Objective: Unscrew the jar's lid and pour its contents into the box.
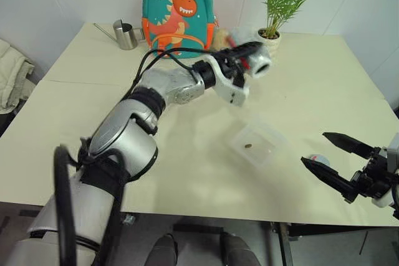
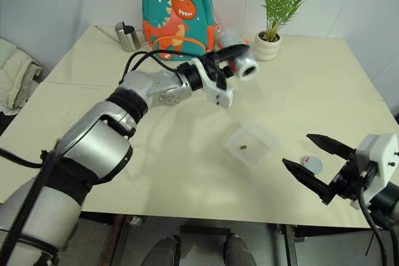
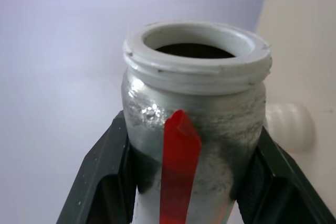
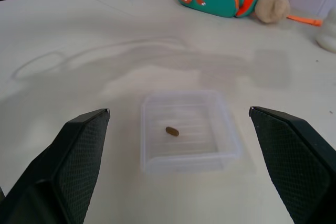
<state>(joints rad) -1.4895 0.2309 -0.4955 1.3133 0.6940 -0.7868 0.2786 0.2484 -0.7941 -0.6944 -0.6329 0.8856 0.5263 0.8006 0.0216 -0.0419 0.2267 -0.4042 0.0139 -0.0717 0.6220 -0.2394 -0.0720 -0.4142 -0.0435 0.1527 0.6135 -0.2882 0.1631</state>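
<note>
Nearest to us, at the front right edge of the tabletop (image 1: pixel 75 154), our right pincer (image 2: pixel 310 159) hovers with its two black fingers spread wide apart and nothing between them. Just beside it, the lid (image 2: pixel 312 164) lies flat on the tabletop, grey-silver with a small red mark on top. A little farther in sits the box (image 2: pixel 253 144) — shallow, clear, with rounded corners — and the contents (image 2: pixel 244 147), a tiny brown pellet, lie on its floor near the middle; the right wrist view looks at both between the open fingers.

Beyond the box, our left arm reaches across the middle of the tabletop, and our left pincer (image 1: pixel 248 54) is raised above the surface, clamped on the jar (image 1: pixel 260 63). The jar lies tilted on its side in the grip, its open threaded neck facing toward the front right — the left wrist view has one black finger on each side of the jar's body.

At the far edge stand a teal dinosaur backpack (image 1: pixel 177 7), a small steel watering can (image 1: pixel 124 34) to its left, and a potted green plant (image 1: pixel 274 23) to its right.
</note>
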